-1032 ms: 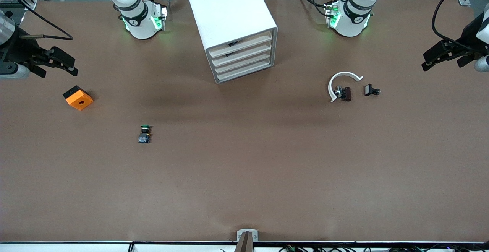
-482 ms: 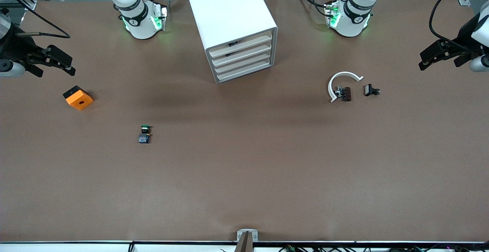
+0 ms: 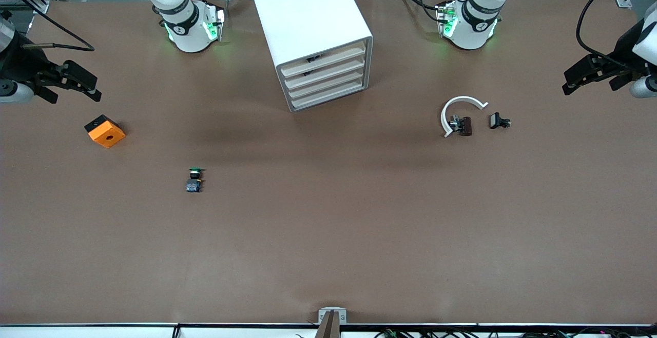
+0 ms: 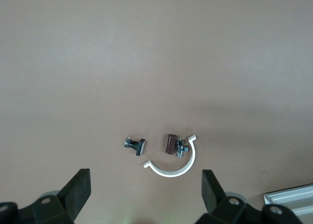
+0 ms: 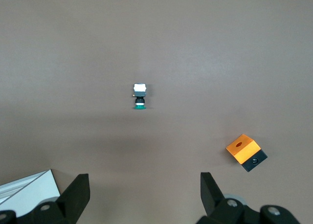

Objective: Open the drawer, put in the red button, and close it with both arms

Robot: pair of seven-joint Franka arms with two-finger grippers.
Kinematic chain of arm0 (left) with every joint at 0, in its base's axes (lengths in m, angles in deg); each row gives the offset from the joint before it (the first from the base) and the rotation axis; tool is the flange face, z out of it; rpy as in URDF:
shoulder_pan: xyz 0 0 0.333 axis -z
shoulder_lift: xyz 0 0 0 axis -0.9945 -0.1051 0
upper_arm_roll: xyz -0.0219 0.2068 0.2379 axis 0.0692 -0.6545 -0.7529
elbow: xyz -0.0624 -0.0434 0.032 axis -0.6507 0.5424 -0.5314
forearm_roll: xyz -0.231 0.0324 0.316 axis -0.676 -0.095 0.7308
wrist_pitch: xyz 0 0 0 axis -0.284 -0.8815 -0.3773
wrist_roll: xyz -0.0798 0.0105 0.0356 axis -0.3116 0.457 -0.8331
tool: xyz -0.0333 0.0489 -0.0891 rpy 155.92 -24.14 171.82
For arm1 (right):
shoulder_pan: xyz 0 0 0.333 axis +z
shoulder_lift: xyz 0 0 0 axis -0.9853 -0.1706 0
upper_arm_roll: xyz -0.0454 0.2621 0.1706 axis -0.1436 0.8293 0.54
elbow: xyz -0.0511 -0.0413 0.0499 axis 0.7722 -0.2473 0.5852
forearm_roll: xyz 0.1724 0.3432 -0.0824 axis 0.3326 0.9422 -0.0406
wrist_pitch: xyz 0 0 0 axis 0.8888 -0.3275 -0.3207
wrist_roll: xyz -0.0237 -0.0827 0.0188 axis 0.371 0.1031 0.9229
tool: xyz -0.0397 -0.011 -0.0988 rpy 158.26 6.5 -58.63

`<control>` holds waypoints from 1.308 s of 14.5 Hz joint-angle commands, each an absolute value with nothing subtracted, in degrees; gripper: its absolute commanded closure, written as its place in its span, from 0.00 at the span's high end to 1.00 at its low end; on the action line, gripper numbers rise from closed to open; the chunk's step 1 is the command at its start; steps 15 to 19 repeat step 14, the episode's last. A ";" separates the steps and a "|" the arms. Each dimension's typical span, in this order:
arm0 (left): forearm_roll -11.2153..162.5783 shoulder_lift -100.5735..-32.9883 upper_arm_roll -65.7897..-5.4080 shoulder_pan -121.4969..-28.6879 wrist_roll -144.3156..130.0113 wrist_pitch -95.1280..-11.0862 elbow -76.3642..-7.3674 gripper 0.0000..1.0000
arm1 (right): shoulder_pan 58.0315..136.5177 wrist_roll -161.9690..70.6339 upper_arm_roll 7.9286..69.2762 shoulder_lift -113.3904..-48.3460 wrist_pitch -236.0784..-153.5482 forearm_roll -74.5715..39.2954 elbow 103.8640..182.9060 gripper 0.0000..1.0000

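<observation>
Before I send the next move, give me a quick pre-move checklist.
1. Hands open and empty: ok. The left hand and the right hand hang over their own ends of the table.
2. Drawer open: not ok. All four drawers of the cabinet look shut.
3. Red button found: cannot tell. A dark reddish part lies within the white arc.
4. Green button apart from it: ok, toward the right arm's end.
</observation>
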State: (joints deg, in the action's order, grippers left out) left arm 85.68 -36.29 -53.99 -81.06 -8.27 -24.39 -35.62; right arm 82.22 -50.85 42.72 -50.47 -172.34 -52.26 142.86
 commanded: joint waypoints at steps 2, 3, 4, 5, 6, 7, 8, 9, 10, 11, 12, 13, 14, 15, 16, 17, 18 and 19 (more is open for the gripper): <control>85.55 -36.85 -54.10 -81.07 -7.21 -23.92 -34.26 1.00 | 81.76 -50.52 43.08 -51.16 -171.83 -52.64 141.57 1.00; 85.55 -36.85 -54.10 -80.98 -7.21 -23.92 -34.26 1.00 | 81.76 -50.52 43.08 -51.16 -171.83 -52.64 141.57 1.00; 85.55 -36.85 -54.01 -80.98 -7.21 -23.92 -34.35 1.00 | 81.76 -50.52 43.08 -51.16 -171.74 -52.64 141.57 1.00; 85.55 -36.85 -54.01 -80.98 -7.21 -23.92 -34.35 1.00 | 81.76 -50.52 43.08 -51.16 -171.74 -52.64 141.57 1.00; 85.55 -36.85 -54.01 -80.89 -7.29 -23.84 -34.35 1.00 | 81.76 -50.52 43.08 -51.08 -171.74 -52.64 141.57 1.00; 85.55 -36.85 -54.01 -80.80 -7.29 -23.92 -34.26 1.00 | 81.76 -50.52 43.08 -51.08 -171.74 -52.73 141.57 1.00; 85.55 -37.11 -54.01 -80.72 -7.29 -23.84 -34.00 1.00 | 81.76 -50.52 43.00 -51.08 -171.57 -52.73 141.40 1.00; 85.55 -37.20 -54.01 -80.71 -7.29 -23.83 -33.74 1.00 | 81.67 -50.52 43.00 -51.08 -171.39 -52.73 140.96 1.00; 85.55 -37.20 -54.01 -80.71 -7.29 -23.83 -33.74 1.00 | 81.58 -50.52 43.00 -51.08 -171.39 -52.81 140.87 1.00; 85.55 -37.20 -54.01 -80.89 -7.21 -23.83 -33.74 1.00 | 81.41 -50.52 43.00 -51.08 -171.48 -52.73 140.78 1.00; 85.55 -37.29 -54.01 -80.89 -7.21 -23.83 -33.74 1.00 | 81.41 -50.52 43.00 -51.08 -171.48 -52.73 140.78 1.00; 85.55 -37.29 -54.01 -80.80 -7.29 -23.83 -33.74 1.00 | 81.41 -50.52 43.00 -51.08 -171.39 -52.73 140.78 1.00; 85.47 -37.29 -53.93 -80.63 -7.64 -23.83 -33.82 1.00 | 81.41 -50.52 43.00 -51.08 -171.39 -52.81 140.78 1.00; 85.47 -37.29 -53.93 -80.63 -7.64 -23.83 -33.82 1.00 | 81.41 -50.52 43.00 -51.08 -171.39 -52.81 140.78 1.00; 85.47 -37.29 -53.93 -80.63 -7.64 -23.83 -33.82 1.00 | 81.41 -50.52 43.00 -51.08 -171.39 -52.81 140.78 1.00; 85.47 -37.29 -53.93 -80.63 -7.64 -23.83 -33.82 1.00 | 81.41 -50.52 43.00 -51.08 -171.39 -52.81 140.78 1.00; 85.47 -37.29 -53.93 -80.63 -7.64 -23.83 -33.82 1.00 | 81.41 -50.52 43.00 -51.08 -171.39 -52.81 140.78 1.00; 85.47 -37.29 -53.93 -80.63 -7.64 -23.83 -33.82 1.00 | 81.41 -50.52 43.00 -51.08 -171.39 -52.81 140.78 1.00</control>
